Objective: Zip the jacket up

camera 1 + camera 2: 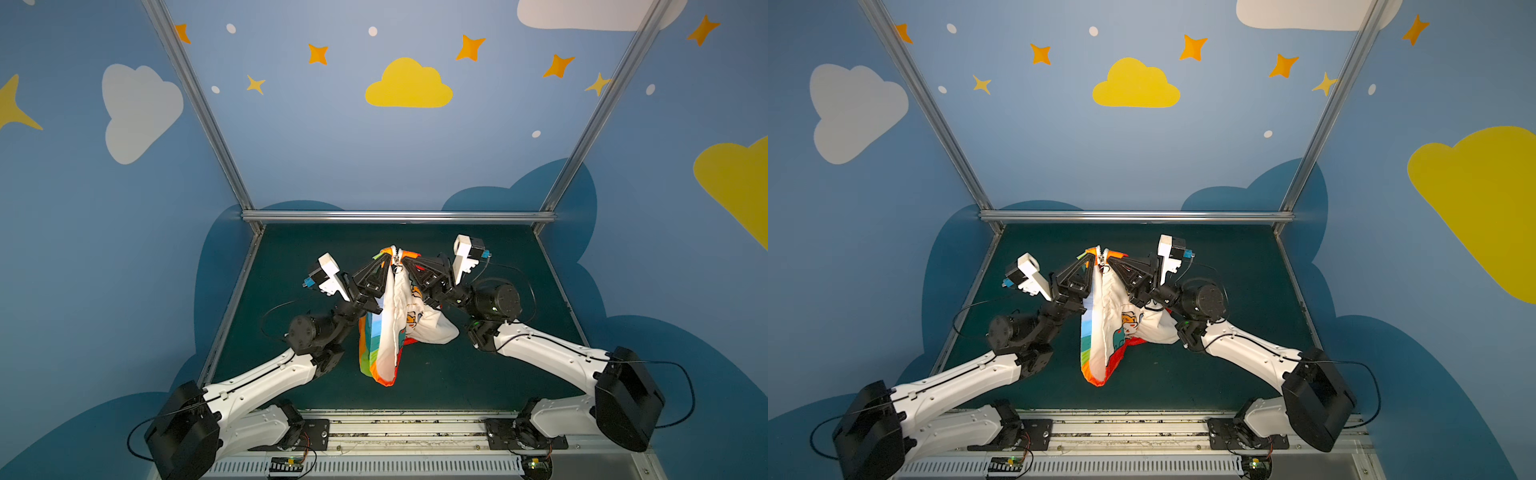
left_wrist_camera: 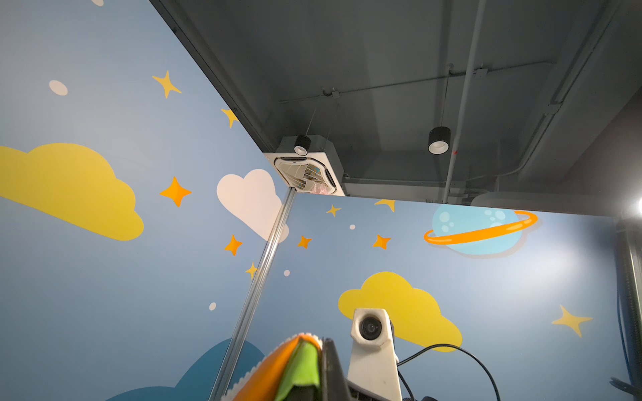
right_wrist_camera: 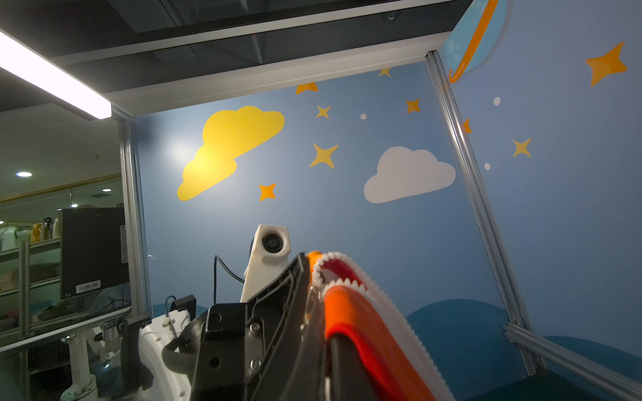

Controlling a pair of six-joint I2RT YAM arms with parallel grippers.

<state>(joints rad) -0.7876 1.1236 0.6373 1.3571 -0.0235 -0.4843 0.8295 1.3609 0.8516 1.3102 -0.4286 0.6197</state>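
The jacket (image 1: 390, 332) (image 1: 1100, 336) hangs above the table between my two raised grippers, with its white cartoon-print lining facing out and rainbow stripes along its left edge. My left gripper (image 1: 384, 261) (image 1: 1090, 259) is shut on the top of one front edge. My right gripper (image 1: 409, 262) (image 1: 1113, 262) is shut on the top of the other. The zipper slider (image 1: 397, 260) sits between the tips. In the left wrist view, orange and green fabric (image 2: 278, 371) edged with white zipper teeth fills the left gripper (image 2: 318, 350). In the right wrist view, orange-red fabric (image 3: 361, 319) with zipper teeth drapes over the right gripper (image 3: 333, 336).
The dark green table mat (image 1: 478, 374) lies under the jacket. An aluminium rail (image 1: 399, 216) and blue painted walls close the back and sides. Both arms angle in from the front corners. Each wrist view shows the opposite arm's white camera (image 2: 370, 328) (image 3: 272, 243) close by.
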